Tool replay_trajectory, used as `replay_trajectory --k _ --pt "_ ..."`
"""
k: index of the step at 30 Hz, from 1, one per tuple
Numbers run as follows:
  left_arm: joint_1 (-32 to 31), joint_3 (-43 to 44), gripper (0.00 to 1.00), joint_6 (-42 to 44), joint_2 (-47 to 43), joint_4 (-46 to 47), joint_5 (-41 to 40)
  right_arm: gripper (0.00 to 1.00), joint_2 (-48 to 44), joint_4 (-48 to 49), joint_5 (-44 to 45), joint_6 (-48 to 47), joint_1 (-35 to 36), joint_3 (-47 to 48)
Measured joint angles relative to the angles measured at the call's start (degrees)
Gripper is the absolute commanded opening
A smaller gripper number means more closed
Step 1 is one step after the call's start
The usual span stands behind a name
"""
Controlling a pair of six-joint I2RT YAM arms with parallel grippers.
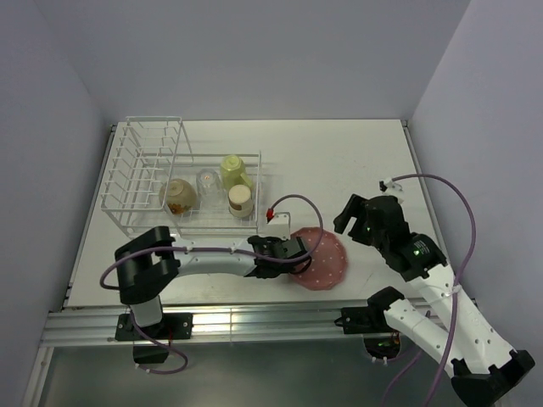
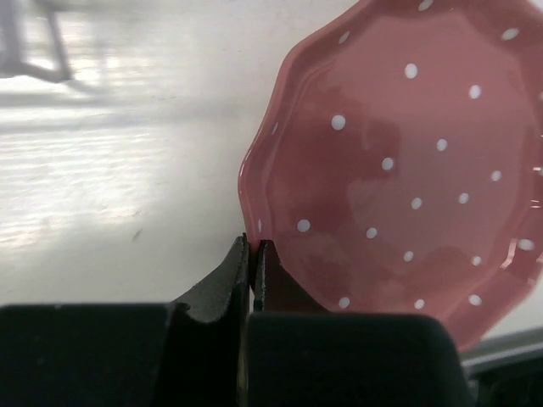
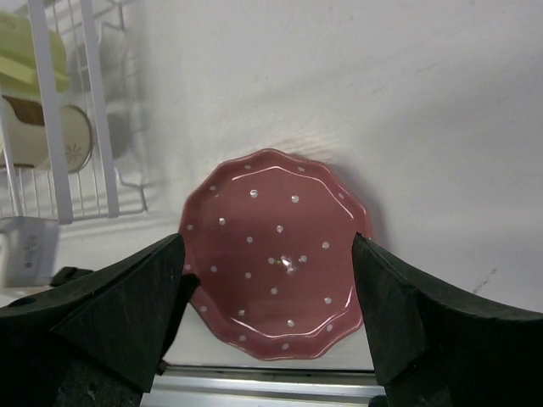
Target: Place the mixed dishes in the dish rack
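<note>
The pink white-dotted plate [image 1: 327, 259] is at the table's front edge, right of the middle. My left gripper [image 1: 293, 259] is shut on its left rim; in the left wrist view the fingertips [image 2: 242, 254] pinch the rim of the plate [image 2: 399, 170]. My right gripper [image 1: 361, 216] is open and empty, above and behind the plate's right side; its wrist view shows the plate [image 3: 280, 254] below, between the spread fingers [image 3: 161, 280]. The white wire dish rack [image 1: 140, 161] at the back left holds a tan bowl [image 1: 178, 195], a clear glass [image 1: 208, 181], a yellow-green mug [image 1: 233, 170] and a small cream cup [image 1: 241, 200].
The rack's tall slotted section [image 1: 148, 140] is at its left end. The metal rail of the table's front edge [image 1: 254, 322] runs just below the plate. Walls close in the table at the back and both sides. The rack's right end [image 3: 51, 127] shows in the right wrist view.
</note>
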Motion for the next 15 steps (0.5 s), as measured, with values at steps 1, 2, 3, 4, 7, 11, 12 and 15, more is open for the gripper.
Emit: replay_trajectory --k 1,2,3,4,7,11,12,15 --pt "-0.2 -0.6 0.0 0.4 -1.4 -0.6 -0.4 0.87 0.0 0.3 -1.1 0.1 0.0 -0.5" --pt "-0.5 -1.2 0.0 0.9 -3.2 -1.5 -0.8 0.87 0.0 0.9 -2.4 0.3 0.0 -1.0" --pt "-0.7 -1.5 0.0 1.5 -4.8 -2.2 -1.2 0.87 0.1 1.3 -3.4 0.6 0.0 -1.5" --pt "-0.9 -1.8 0.0 2.1 -6.2 -3.0 -1.5 0.87 0.0 1.9 -4.4 0.9 0.0 -2.2" --pt "-1.3 -2.8 0.0 4.3 -10.4 -5.3 -2.2 0.86 -0.6 3.5 -7.2 1.9 0.0 -5.1" --pt "-1.4 -4.1 0.0 6.9 -14.5 -8.1 -2.1 0.86 -1.1 4.9 -10.7 3.3 0.0 -10.0" --pt "-1.4 -4.3 0.0 7.4 -15.1 -8.6 -2.1 0.86 -1.4 5.4 -11.6 3.7 0.0 -11.2" --pt "-1.4 -4.5 0.0 9.2 -16.9 -9.7 -2.0 0.86 -2.2 6.5 -13.6 4.3 0.0 -14.4"
